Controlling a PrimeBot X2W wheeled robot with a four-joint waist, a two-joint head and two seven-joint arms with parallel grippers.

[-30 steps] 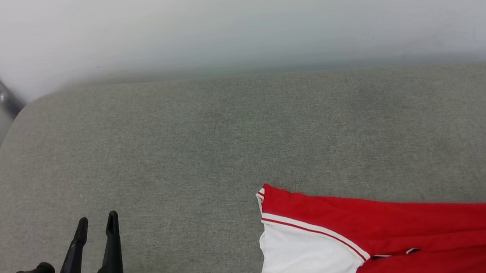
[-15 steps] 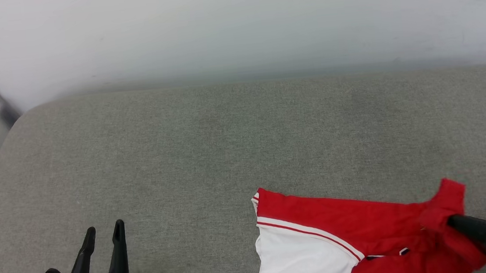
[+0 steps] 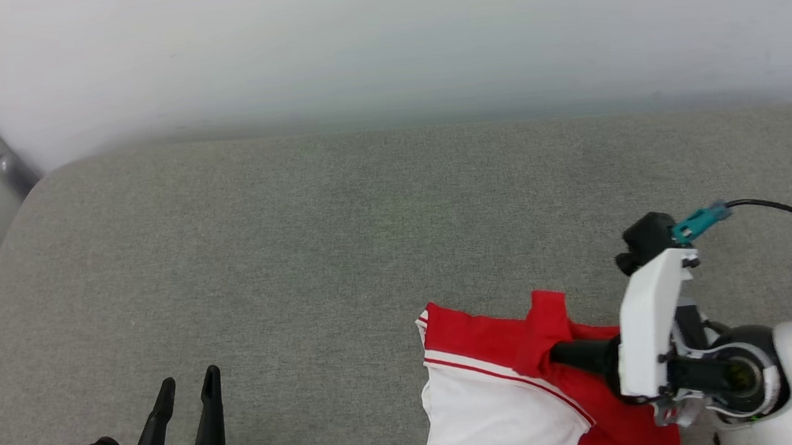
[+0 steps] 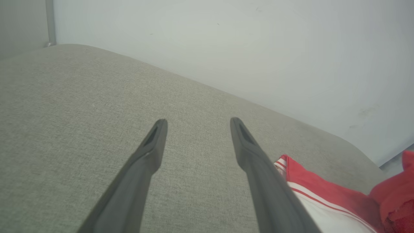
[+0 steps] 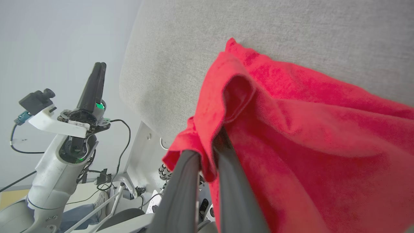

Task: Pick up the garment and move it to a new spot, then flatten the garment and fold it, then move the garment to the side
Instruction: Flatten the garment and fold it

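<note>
- Head view is showing a grey woven cushion (image 3: 262,248) with a rounded far-left corner, sitting against a plain pale wall (image 3: 379,30).
- The garment (image 3: 488,415) is lying at the cushion's near edge, right of centre. It is soft red knit with a white sleeve edged in red-white stripes. Its lower part is running off the bottom of the frame, and the right arm (image 3: 652,322) is covering its right side.
- One red corner of the garment is standing raised above the rest, draping in loose folds.
- The right gripper (image 5: 208,158) is pinching that raised corner, its long dark fingers pressed nearly together on the cloth. Their tips are lying buried in the fold and are hard to make out.
- The left gripper (image 4: 198,121) is hovering over bare cushion at the near left, well apart from the garment, with its tapered matte fingers spread wide.
- A thin black cable (image 3: 760,203) is trailing from the right wrist and off the frame's right edge.
</note>
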